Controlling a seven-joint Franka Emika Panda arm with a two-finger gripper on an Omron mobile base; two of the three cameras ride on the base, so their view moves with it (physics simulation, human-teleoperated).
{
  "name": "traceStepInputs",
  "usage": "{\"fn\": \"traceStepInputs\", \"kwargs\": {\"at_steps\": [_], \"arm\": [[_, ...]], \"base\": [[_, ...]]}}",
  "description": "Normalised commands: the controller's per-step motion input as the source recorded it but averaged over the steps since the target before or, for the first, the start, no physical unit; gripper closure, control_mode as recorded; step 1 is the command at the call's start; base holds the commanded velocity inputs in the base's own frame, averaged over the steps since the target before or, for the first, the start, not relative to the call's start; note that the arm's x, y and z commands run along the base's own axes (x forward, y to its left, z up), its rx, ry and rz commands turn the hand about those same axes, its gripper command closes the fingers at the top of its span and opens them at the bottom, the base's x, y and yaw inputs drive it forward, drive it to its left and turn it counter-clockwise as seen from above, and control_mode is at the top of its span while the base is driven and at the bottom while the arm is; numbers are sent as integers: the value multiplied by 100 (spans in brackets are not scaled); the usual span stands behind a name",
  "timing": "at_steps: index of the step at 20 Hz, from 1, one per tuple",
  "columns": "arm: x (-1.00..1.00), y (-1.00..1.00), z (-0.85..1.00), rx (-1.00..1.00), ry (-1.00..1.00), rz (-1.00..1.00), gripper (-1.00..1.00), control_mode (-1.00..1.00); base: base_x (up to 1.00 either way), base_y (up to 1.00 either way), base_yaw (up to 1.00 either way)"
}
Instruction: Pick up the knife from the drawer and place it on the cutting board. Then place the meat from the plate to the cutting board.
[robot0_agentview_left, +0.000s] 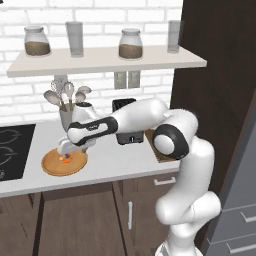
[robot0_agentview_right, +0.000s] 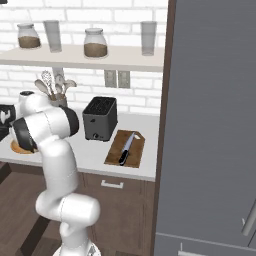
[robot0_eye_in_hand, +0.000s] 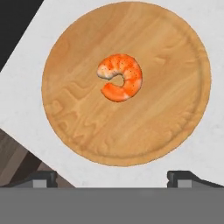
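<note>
The round tan plate (robot0_agentview_left: 52, 165) lies on the counter left of the toaster, with the meat (robot0_agentview_left: 66, 158), a small curled orange-pink piece, near its middle. My gripper (robot0_agentview_left: 66, 150) hangs just above the plate, pointing down, open and holding nothing. In the hand view the meat (robot0_eye_in_hand: 120, 77) sits on the plate (robot0_eye_in_hand: 87, 127) slightly above centre, and the fingertips (robot0_eye_in_hand: 43, 177) stand far apart at the bottom, clear of it. The dark brown cutting board (robot0_agentview_right: 116, 152) lies right of the toaster. The knife (robot0_agentview_right: 126, 149) rests on it, black handle toward the counter's front.
A black toaster (robot0_agentview_right: 100, 119) stands between plate and board. A utensil holder (robot0_agentview_left: 67, 116) with spoons and a whisk sits behind the plate. The black cooktop (robot0_agentview_left: 10, 150) is to the left. A shelf (robot0_agentview_left: 105, 60) with jars hangs overhead, and a tall dark cabinet (robot0_agentview_right: 210, 125) is on the right.
</note>
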Motion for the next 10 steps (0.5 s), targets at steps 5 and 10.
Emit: {"fn": "traceStepInputs", "kwargs": {"at_steps": [5,10], "arm": [[0,31,-15,-2,8,3,-100,-100],[0,41,-9,-6,3,0,-100,-100]], "base": [[0,0,0],[0,0,0]]}}
